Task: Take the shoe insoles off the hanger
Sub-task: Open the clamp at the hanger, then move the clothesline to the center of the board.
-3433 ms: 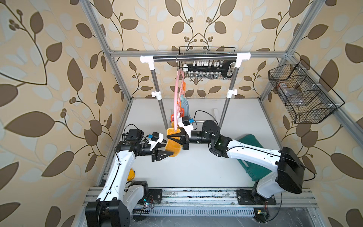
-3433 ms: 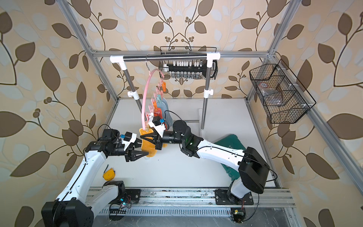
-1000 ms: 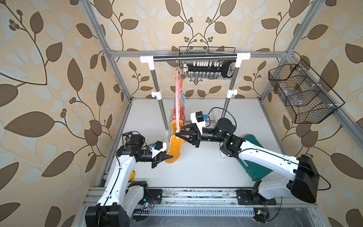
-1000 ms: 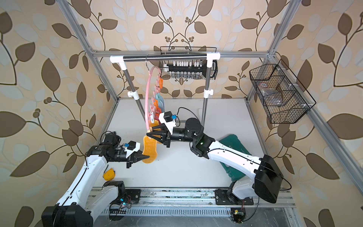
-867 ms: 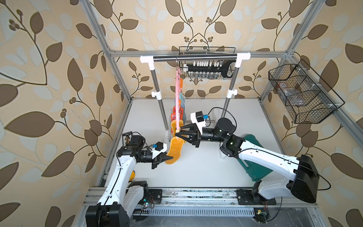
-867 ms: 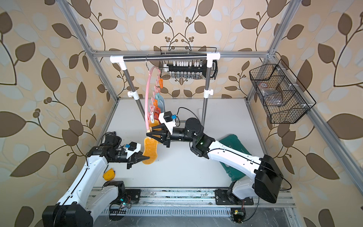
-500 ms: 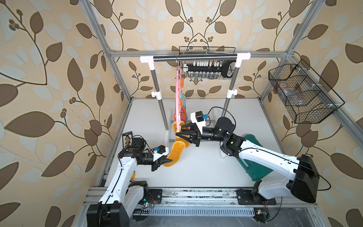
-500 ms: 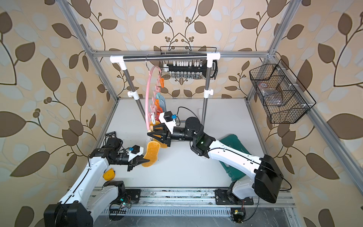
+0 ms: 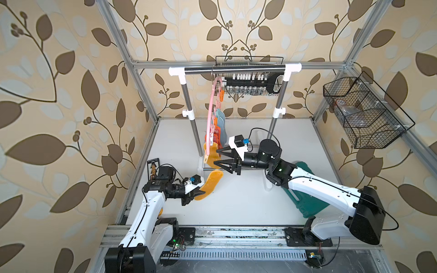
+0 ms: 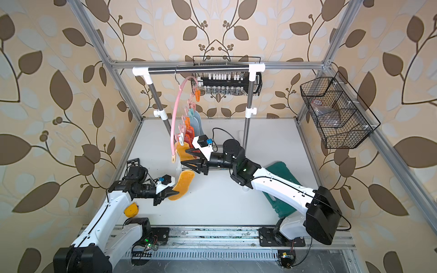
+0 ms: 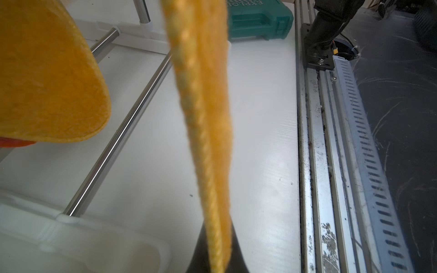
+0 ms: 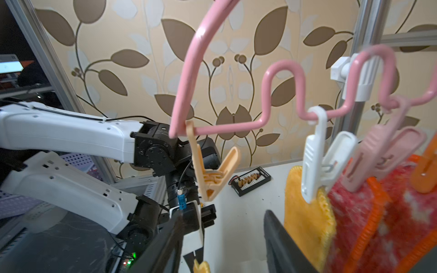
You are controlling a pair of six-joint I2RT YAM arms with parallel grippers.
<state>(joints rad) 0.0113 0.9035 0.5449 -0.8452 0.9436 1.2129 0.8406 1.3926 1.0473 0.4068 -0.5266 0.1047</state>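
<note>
Your white counter (image 9: pixel 248 201) carries the tall steel rack (image 9: pixel 236 69), and the dark green case (image 9: pixel 309 208) lies on it under the right arm. From the rack's top bar hangs the pink hanger (image 10: pixel 175 118), turned nearly edge-on in both top views. Along its wavy rail you have the grey-blue insoles (image 9: pixel 222 120) farthest back, then the red-and-white insoles (image 12: pixel 354 212), and nearest the front the clipped orange-yellow insole (image 12: pixel 307 231), pinched by a white clip (image 12: pixel 316 153). The loose orange-yellow insole (image 9: pixel 211 182) is off the hanger. Your left claw (image 9: pixel 197 192) is clamped on one end of it and holds it above the counter, near the rack's foot rail and apart from the hanger. Your right claw (image 9: pixel 216 156) has its jaws spread with nothing between them, just beside the clipped orange-yellow insole. At the hanger's front end a beige clip (image 12: pixel 210 170) dangles, closed on itself.
</note>
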